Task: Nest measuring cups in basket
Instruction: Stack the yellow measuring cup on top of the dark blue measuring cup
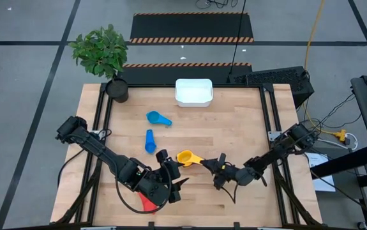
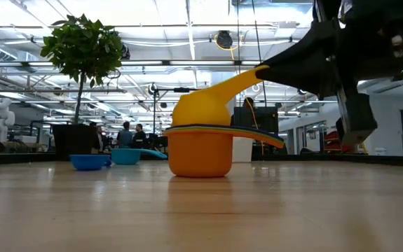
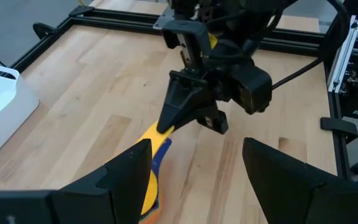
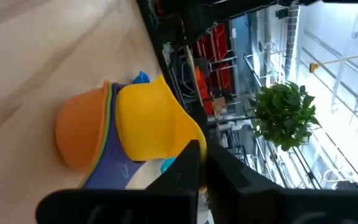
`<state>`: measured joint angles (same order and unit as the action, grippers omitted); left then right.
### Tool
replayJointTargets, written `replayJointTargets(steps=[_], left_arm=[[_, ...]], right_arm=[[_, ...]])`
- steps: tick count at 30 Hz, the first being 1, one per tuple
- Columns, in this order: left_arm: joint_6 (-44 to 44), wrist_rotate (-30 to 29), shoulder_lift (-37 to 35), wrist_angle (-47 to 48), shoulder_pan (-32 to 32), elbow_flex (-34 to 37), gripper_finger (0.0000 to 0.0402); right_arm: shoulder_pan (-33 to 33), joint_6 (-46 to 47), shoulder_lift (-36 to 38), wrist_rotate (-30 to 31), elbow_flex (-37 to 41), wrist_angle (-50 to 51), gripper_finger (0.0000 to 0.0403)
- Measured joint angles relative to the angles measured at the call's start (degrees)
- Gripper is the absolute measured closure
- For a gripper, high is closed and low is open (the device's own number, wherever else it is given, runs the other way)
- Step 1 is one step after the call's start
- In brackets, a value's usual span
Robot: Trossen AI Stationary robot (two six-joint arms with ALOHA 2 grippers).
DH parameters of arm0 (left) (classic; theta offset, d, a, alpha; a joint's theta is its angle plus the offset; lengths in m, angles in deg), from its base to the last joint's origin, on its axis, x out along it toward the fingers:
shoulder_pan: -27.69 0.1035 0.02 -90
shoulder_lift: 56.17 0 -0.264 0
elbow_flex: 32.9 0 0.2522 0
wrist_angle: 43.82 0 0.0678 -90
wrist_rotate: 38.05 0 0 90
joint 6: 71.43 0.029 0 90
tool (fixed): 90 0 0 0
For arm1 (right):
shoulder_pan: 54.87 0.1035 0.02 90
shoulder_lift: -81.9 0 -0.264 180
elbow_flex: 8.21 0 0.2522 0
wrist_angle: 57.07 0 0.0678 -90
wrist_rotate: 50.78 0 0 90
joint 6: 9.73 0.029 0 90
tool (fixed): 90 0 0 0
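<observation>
Basket sits with no cups inside, well apart from orange cup holding nested cups, yellow cup topmost, handle pinched by right gripper; left gripper spread beside stack.

Count on the bench

Two loose blue cups, one nested stack, one red cup, one white basket, one potted plant.

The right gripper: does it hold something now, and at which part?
Yes. The right gripper is shut on the handle of the yellow measuring cup, which sits in the orange cup. The left gripper is open and holds nothing.
</observation>
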<state>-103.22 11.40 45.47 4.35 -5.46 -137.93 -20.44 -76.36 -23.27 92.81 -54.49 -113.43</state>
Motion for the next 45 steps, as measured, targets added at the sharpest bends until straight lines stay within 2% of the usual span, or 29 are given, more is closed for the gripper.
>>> replayJointTargets(steps=[8, 18, 28, 34, 38, 45], left_arm=[[-0.3, 0.0, 0.0, 0.0, 0.0, 0.0, 0.0147], [-0.3, 0.0, 0.0, 0.1, -1.1, 0.0, 0.0147], [-0.4, 0.0, 0.0, 0.0, -1.9, 0.0, 0.0147], [-0.4, 0.0, 0.0, 0.0, -1.9, 0.0, 0.0147], [-0.3, 0.0, 0.0, 0.0, -1.9, 0.0, 0.0147], [-0.2, 0.0, 0.0, 0.0, -1.9, 0.0, 0.0147]], right_arm=[[-1.0, 3.1, 0.0, 0.0, 0.0, 0.7, 0.0366], [-1.1, 10.1, 0.0, -0.3, 0.0, 4.8, 0.0306], [-0.8, 22.6, 0.8, -1.4, 0.0, 16.1, 0.0239], [-0.7, 31.7, 6.7, -1.5, 0.1, 25.2, 0.0198], [-1.3, 39.4, 13.7, -7.1, 0.1, 32.9, 0.0184], [-7.5, 61.6, 25.8, -20.4, 0.0, 53.1, 0.0186]])
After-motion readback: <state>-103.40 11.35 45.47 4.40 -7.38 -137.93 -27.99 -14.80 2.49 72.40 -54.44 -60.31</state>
